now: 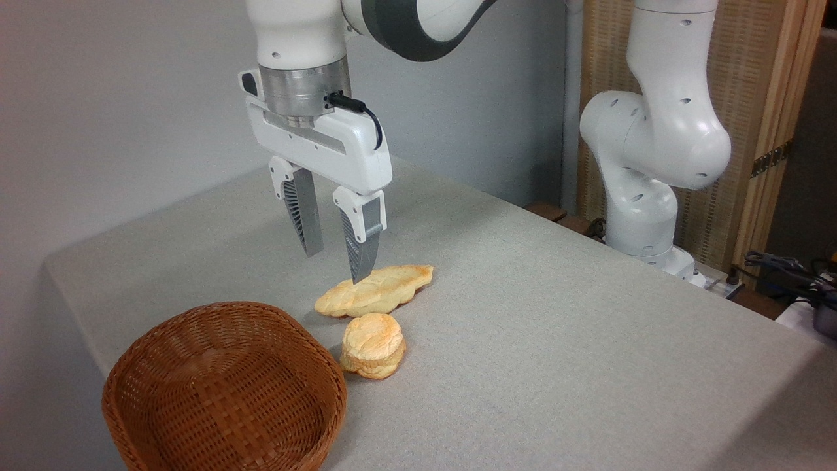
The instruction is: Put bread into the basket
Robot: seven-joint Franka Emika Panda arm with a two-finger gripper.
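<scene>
On the grey worktop (556,340), your tool (335,258) hangs with fingers spread, pinching nothing.

You have the bread (373,345) lying just right of the basket (225,386), close beside its rim, at the near left of the worktop. Just beyond the bread lies a longer flat braided loaf (379,291), between it and the tool; the right fingertip shows in front of that loaf's far edge. Another robot arm (644,216) stands at the far right, well apart.
</scene>
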